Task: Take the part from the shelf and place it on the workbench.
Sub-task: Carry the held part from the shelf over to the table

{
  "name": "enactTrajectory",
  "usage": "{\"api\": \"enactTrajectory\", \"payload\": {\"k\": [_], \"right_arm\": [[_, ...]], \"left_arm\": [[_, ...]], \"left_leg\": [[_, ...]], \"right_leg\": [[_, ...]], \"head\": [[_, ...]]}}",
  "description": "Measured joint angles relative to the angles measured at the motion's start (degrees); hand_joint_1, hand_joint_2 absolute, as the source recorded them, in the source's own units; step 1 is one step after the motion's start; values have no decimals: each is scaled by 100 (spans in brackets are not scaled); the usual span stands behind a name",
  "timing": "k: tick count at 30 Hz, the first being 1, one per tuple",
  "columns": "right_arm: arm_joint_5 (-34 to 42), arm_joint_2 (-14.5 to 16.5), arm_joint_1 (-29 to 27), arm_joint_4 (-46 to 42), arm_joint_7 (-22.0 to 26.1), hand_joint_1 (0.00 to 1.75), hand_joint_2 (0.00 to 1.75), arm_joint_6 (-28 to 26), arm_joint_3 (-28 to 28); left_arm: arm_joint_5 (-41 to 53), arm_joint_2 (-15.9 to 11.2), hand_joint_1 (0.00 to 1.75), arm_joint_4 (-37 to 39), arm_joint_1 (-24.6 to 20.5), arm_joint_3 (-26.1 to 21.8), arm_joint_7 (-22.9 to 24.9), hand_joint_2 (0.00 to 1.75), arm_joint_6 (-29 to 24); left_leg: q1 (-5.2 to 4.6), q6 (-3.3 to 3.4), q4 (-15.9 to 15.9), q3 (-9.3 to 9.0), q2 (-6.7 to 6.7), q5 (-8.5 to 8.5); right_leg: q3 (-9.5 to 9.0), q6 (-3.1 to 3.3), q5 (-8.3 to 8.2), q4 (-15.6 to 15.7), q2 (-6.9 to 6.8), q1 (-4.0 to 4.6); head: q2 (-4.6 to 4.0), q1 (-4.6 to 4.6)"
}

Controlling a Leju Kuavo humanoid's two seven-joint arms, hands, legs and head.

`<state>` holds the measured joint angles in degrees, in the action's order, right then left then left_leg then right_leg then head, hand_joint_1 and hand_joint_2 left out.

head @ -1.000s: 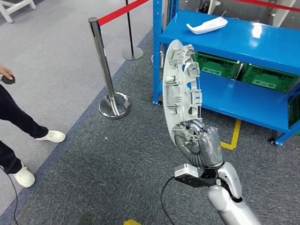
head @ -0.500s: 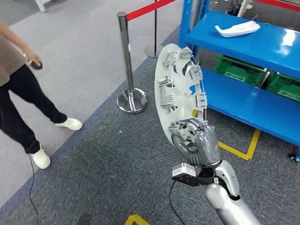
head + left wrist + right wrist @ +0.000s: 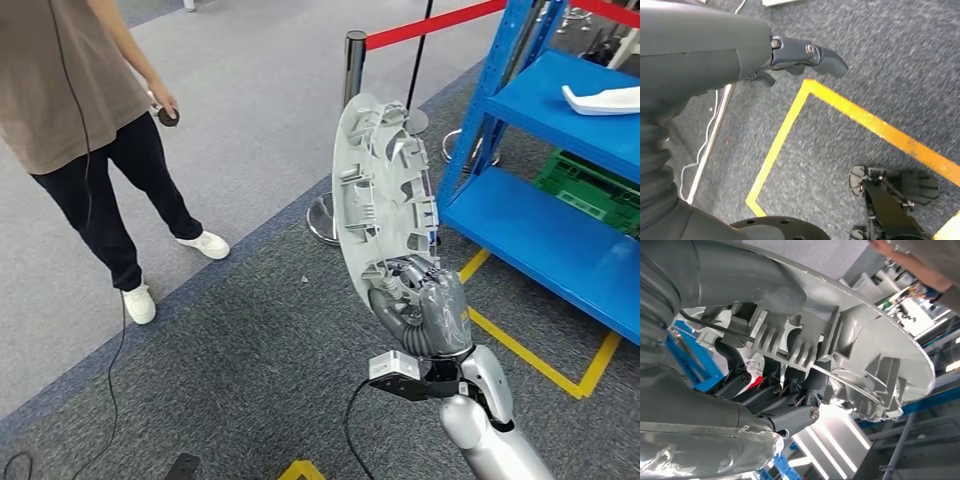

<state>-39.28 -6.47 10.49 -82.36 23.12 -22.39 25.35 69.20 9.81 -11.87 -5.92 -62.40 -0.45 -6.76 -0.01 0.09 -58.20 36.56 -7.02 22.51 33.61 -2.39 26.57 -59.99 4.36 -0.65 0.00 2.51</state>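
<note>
The part [image 3: 381, 195] is a large grey oval plastic panel with ribs and clips on its inner face. My right hand [image 3: 426, 310] grips its lower end and holds it upright in front of me. In the right wrist view the dark fingers [image 3: 791, 407] curl around the ribbed edge of the part [image 3: 866, 355]. My left hand [image 3: 753, 50] hangs over the carpet, its dark fingers [image 3: 821, 54] stretched out with nothing in them. The blue shelf [image 3: 558, 240] stands at the right.
A person [image 3: 83, 110] with a small black controller stands at the left, cable trailing on the floor. A chrome post [image 3: 351, 60] with red rope stands behind the part. Yellow floor tape [image 3: 528, 355] runs by the shelf. A white part [image 3: 604, 98] and green crates [image 3: 596, 185] sit on the shelves.
The whole view has swung left: the shelf slid toward the right edge and the person came further into view. The part stays upright in my right hand.
</note>
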Motion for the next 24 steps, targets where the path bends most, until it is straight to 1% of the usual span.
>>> {"api": "enactTrajectory", "payload": {"k": [1,2,3,4,5,6,7,8,9,10,11,12,13,14,15,16,17,18,19,20,21,22,23,24], "right_arm": [[-2,0,0,-2,2,175,175,-1,0],[-4,1,1,-4,3,175,175,-1,0],[-6,1,1,-7,3,175,175,-1,0],[-8,2,0,-13,1,175,175,-2,-1],[-10,2,-5,-17,0,175,175,-2,-2],[-12,2,-14,-21,-2,175,175,-5,-5],[-15,2,-23,-24,-2,175,175,-10,-9],[-20,2,-32,-23,-2,175,175,-14,-11],[-24,2,-39,-23,-2,175,175,-19,-13],[-28,2,-44,-24,-2,175,175,-22,-12],[-31,2,-48,-25,-3,175,175,-22,-12],[-30,2,-51,-27,-4,175,175,-24,-12],[-30,2,-55,-35,-4,175,175,-25,-14],[-31,1,-57,-46,-4,175,175,-26,-17],[-33,0,-58,-58,-3,175,175,-28,-19],[-35,-1,-59,-69,-1,175,175,-29,-19],[-37,-1,-58,-78,2,175,175,-30,-16],[-37,-1,-56,-85,3,175,175,-30,-15],[-36,-1,-55,-93,3,175,175,-32,-15],[-36,-2,-57,-101,2,175,175,-33,-18],[-36,-2,-63,-104,1,175,175,-36,-21],[-36,-2,-74,-105,1,175,175,-37,-22],[-38,-2,-87,-104,2,175,175,-37,-22],[-40,-2,-98,-104,2,175,175,-38,-22]], "left_arm": [[0,-1,0,0,8,-1,4,175,1],[0,-4,0,0,21,-1,8,175,1],[0,-4,0,0,34,-1,11,175,1],[0,-4,0,0,40,-1,12,175,1],[1,-5,0,0,35,0,12,175,1],[1,-2,0,0,25,0,12,175,-1],[1,-2,0,0,13,0,12,175,-3],[1,-2,0,0,5,0,12,175,-4],[0,-2,0,0,3,0,12,175,-6],[0,-4,0,0,5,0,12,175,-6],[0,-7,0,0,7,0,12,175,-6],[0,-9,0,0,8,1,12,175,-6],[0,-8,0,0,3,2,12,175,-6],[0,-4,0,0,-8,3,12,175,-5],[0,1,0,0,-17,3,12,175,-4],[1,5,0,0,-21,4,12,175,-3],[3,6,0,0,-19,4,12,175,-2],[4,4,0,0,-6,4,12,175,-2],[4,-1,0,0,5,4,12,175,-3],[4,-5,0,0,7,4,12,175,-4],[3,-8,0,0,7,4,12,175,-4],[2,-10,0,0,1,5,12,175,-3],[2,-9,0,0,-5,6,12,175,-1],[2,-9,0,0,-4,6,12,175,1]], "left_leg": [[8,-40,7,20,-57,-20],[21,-76,23,32,-98,-37],[14,-111,13,45,-38,-27],[4,-146,-70,89,94,38],[-7,-179,-267,186,268,166],[-10,-211,-575,334,456,341],[2,-239,-958,520,559,526],[17,-261,-1296,685,604,657],[32,-278,-1489,775,623,692],[48,-292,-1479,763,638,626],[60,-301,-1256,636,671,475],[65,-307,-896,427,774,291],[57,-314,-509,209,915,159],[47,-282,-221,50,1018,79],[36,-244,-51,-35,1088,58],[24,-193,7,-49,1069,74],[21,-129,5,-36,988,75],[24,-90,14,-40,921,74],[30,-51,22,-49,851,70],[39,-13,29,-58,782,65],[45,18,34,-63,713,62],[41,39,33,-63,643,63],[33,55,33,-63,568,64],[25,60,32,-64,486,65]], "right_leg": [[-19,9,5,26,-16,9],[-24,32,-10,31,-68,14],[-35,62,-26,52,-127,9],[-49,97,-43,77,-194,0],[-61,125,-57,102,-268,-12],[-69,143,-61,112,-344,-12],[-70,155,-60,115,-425,-12],[-70,158,-56,115,-506,-12],[-71,157,-51,115,-586,-14],[-75,151,-44,115,-662,-17],[-83,139,-36,115,-733,-22],[-97,117,-24,114,-798,-21],[-105,84,-3,102,-857,-6],[-112,47,14,97,-911,12],[-122,9,30,95,-965,34],[-135,-25,41,102,-1025,49],[-162,-55,48,122,-1089,47],[-183,-89,73,120,-1107,35],[-171,-114,139,52,-1035,19],[-95,-130,259,-135,-903,7],[54,-136,427,-454,-731,1],[253,-128,607,-855,-581,5],[459,-120,743,-1239,-501,11],[610,-110,788,-1487,-462,18]], "head": [[0,2],[0,2],[0,5],[0,36],[0,61],[0,91],[0,114],[0,113],[0,116],[0,115],[0,115],[0,116],[0,127],[0,130],[0,129],[0,126],[0,114],[0,106],[0,96],[0,81],[0,62],[0,48],[0,40],[0,38]]}}
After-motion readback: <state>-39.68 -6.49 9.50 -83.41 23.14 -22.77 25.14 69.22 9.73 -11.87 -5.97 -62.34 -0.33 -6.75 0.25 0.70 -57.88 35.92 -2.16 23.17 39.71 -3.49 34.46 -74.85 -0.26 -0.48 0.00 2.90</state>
